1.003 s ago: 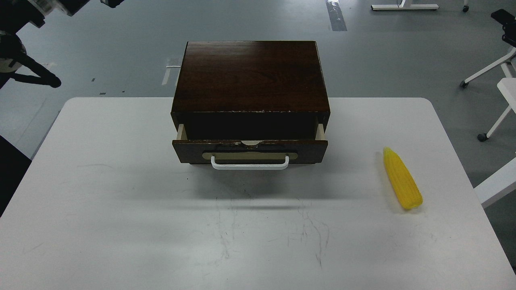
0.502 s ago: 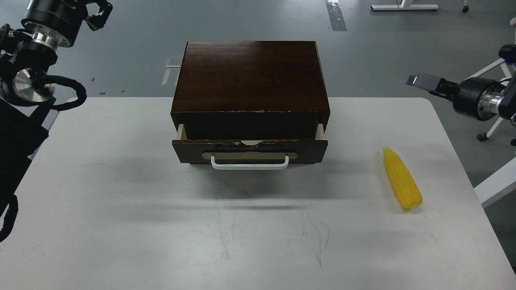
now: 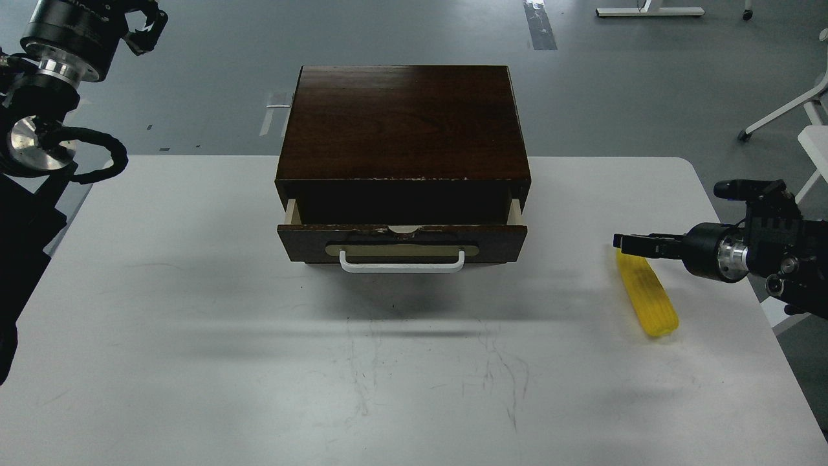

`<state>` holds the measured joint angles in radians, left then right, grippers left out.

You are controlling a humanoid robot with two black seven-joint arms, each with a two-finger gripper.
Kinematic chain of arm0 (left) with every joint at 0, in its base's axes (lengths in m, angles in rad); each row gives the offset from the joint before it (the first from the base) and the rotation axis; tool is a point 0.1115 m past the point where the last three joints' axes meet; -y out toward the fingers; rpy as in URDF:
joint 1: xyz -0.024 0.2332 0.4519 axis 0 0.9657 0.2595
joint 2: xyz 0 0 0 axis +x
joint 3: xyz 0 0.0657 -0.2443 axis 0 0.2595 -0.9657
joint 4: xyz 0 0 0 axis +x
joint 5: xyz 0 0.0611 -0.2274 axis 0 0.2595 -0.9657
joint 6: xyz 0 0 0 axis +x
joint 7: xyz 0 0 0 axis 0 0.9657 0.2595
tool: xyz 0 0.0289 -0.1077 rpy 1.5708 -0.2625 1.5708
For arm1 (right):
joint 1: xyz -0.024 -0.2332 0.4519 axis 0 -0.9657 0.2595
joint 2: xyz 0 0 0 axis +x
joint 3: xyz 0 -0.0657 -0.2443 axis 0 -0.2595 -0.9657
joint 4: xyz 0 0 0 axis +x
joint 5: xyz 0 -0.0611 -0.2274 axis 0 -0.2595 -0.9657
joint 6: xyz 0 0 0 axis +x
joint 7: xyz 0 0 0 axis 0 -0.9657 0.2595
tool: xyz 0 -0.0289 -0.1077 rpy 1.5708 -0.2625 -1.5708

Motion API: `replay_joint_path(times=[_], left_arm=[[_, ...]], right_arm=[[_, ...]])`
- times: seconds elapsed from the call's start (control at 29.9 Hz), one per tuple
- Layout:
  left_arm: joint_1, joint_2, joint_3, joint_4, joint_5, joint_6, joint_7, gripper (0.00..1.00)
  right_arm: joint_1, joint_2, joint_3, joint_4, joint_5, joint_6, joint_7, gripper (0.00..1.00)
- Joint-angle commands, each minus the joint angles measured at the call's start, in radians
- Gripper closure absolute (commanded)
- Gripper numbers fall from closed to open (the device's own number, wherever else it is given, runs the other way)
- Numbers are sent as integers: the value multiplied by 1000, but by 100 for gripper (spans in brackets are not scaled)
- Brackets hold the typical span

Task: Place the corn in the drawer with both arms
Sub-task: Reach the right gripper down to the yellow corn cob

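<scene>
Head view: corn (image 3: 648,296) lying on the white table (image 3: 194,323) at far right, well apart from the drawer (image 3: 401,243), tapered tip toward the cabinet (image 3: 401,123) side. Right gripper (image 3: 629,243) reaching in from the right edge, poised over the corn's narrow end and covering the tip; seen edge-on, so fingers not separable, and impossible to say whether spread or pressed together, though nothing appears pinched. Left gripper (image 3: 143,26) up at top left, well clear of the table, fingers out of view, presumably holding nothing. Drawer only slightly pulled out, pale inner sides showing at both corners, white handle (image 3: 402,262) free.

Step in hand, by judgement: approach to the corn with the right arm, grasp not yet made. Next calls for lowering around the cob's body rather than the slim tip, closing across the ridges. Opening probably too narrow for the cob, so left arm likely needed at the handle to draw it further.
</scene>
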<state>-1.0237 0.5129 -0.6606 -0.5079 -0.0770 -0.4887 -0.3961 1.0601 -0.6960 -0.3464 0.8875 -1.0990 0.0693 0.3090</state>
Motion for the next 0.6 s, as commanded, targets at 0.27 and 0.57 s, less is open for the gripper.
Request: replay_joint_path(times=[0.27,0.57], left_arm=[[2,13,9,2,0,0,-1,2],[2,15,9,0,0,0,-1,2]], right_arm=[[-46,3,-9,-1,-13,-36,-2,15],[-65,4,-9,-9,-13,-71,1,52]])
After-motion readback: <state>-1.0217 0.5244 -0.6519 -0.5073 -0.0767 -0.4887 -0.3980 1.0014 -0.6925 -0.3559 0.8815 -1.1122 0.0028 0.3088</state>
